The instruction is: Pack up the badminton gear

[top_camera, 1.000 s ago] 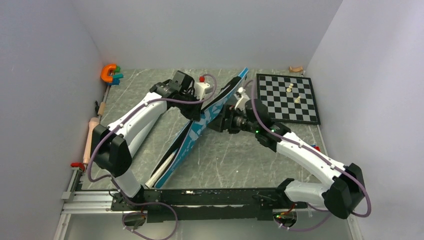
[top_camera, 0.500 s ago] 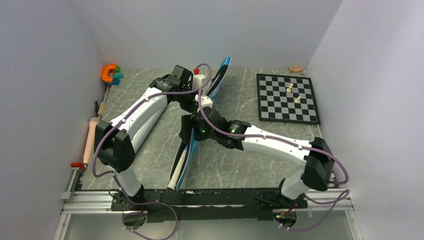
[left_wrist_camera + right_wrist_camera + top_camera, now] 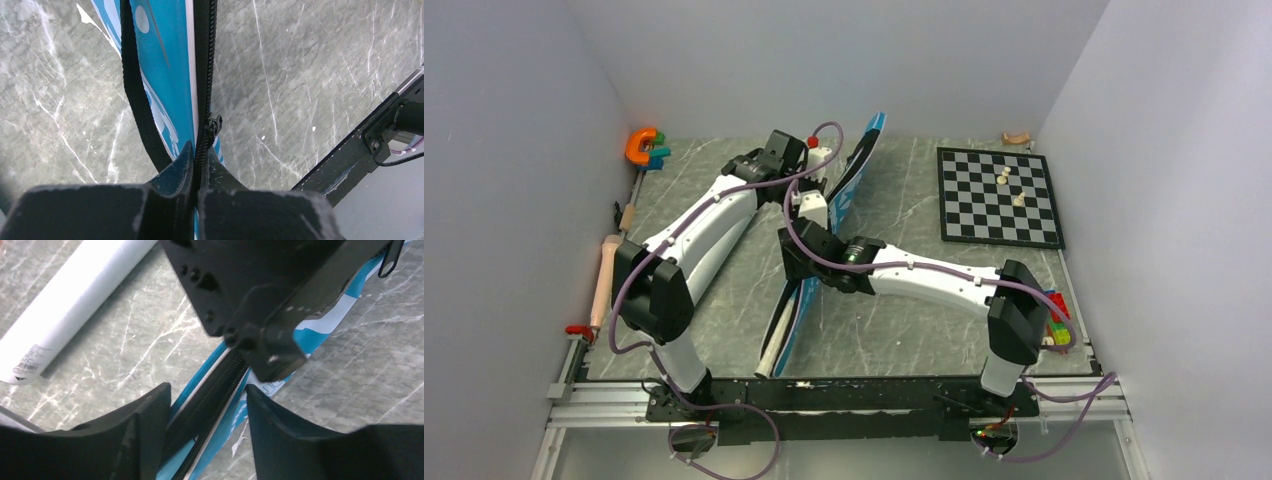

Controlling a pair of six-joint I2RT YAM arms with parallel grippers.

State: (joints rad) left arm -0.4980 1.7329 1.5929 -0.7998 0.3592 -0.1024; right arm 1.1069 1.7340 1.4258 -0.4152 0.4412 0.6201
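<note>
The blue bag (image 3: 856, 165) stands on its long edge, running from the back middle toward the front rail. My left gripper (image 3: 200, 150) is shut on the bag's black zipper band (image 3: 204, 75), just in front of the zipper pull (image 3: 215, 125); the black strap (image 3: 134, 90) runs along the left. From above, the left gripper (image 3: 816, 205) sits at the bag's upper half. My right gripper (image 3: 207, 395) is open, its fingers straddling the zipper edge (image 3: 215, 390) without touching it, lower down the bag (image 3: 796, 262). A long white tube (image 3: 75, 310) lies on the table beside the bag, its end showing near the front (image 3: 767, 360).
A black-and-white chessboard (image 3: 984, 215) with small pieces lies at the back right. An orange C-shaped toy (image 3: 640, 145) sits in the back left corner. Wooden pieces (image 3: 607, 275) line the left edge and coloured blocks (image 3: 1056, 320) the right edge. The black rail (image 3: 824, 395) crosses the front.
The right arm moved a little left at the bag's middle. The bag turned steeper on its edge, and the right jaws widened, then narrowed around the zipper edge. The left grip held.
</note>
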